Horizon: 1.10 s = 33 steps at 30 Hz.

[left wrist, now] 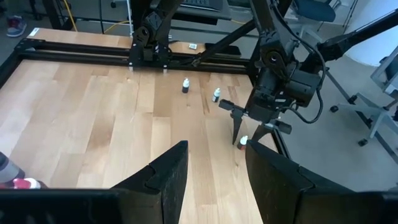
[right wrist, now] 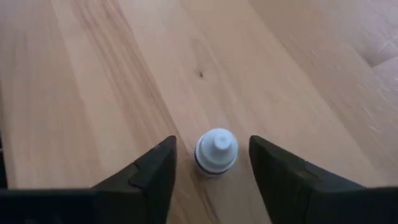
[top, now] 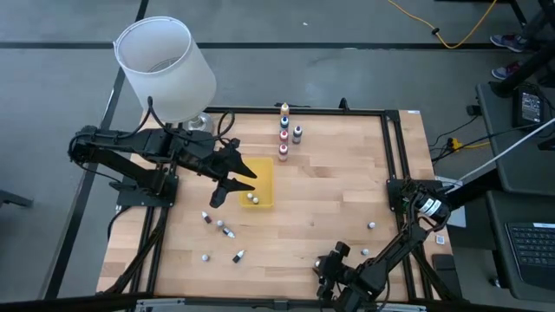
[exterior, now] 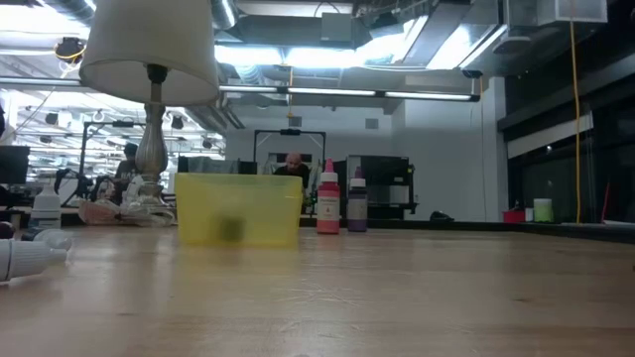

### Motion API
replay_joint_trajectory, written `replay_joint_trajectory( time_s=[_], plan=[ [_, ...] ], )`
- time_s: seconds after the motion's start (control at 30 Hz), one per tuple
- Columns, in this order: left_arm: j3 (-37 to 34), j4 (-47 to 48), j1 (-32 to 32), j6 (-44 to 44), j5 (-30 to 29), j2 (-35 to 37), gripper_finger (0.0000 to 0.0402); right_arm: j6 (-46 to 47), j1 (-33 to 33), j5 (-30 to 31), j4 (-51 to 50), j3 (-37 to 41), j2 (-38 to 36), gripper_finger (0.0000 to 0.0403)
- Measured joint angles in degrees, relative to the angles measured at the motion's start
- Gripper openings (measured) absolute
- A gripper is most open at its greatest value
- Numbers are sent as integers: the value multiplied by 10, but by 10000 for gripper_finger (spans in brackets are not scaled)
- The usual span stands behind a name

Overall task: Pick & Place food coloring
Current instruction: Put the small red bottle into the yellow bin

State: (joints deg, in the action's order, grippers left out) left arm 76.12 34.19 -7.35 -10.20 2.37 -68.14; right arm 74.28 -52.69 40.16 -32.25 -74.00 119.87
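A small food coloring bottle (right wrist: 216, 151) with a white cap stands upright on the wooden table near its near right edge. My right gripper (right wrist: 211, 168) is open around it, one finger on each side with a narrow gap to the cap; the left wrist view shows this gripper (left wrist: 249, 135) pointing steeply down. In the high view this bottle's white cap shows at my right gripper's fingertips. My left gripper (top: 227, 192) hangs open and empty above the left edge of the yellow tray (top: 264, 170). Two bottles (top: 252, 198) lie in the tray.
Several bottles (top: 284, 130) stand in a group at the table's far edge. Loose bottles lie at the near left (top: 224, 230) and right (top: 371, 225). A white-shaded lamp (top: 165, 65) stands at the far left corner. A black frame rail (top: 395, 147) borders the table.
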Motion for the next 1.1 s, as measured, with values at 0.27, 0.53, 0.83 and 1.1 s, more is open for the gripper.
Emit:
replay_joint_trajectory(
  time_s=[0.27,0.53,0.83,1.1],
  plan=[
    [0,4,0,4,0,0,157,3,-5,-8,4,0,0,140],
    [0,4,0,4,-3,0,157,3,-4,-8,8,0,0,112],
    [0,4,0,-9,-10,0,157,1,-4,-11,-1,-14,0,76],
    [0,3,0,-27,-22,0,157,-31,25,-31,-171,-157,-30,74]
  ],
)
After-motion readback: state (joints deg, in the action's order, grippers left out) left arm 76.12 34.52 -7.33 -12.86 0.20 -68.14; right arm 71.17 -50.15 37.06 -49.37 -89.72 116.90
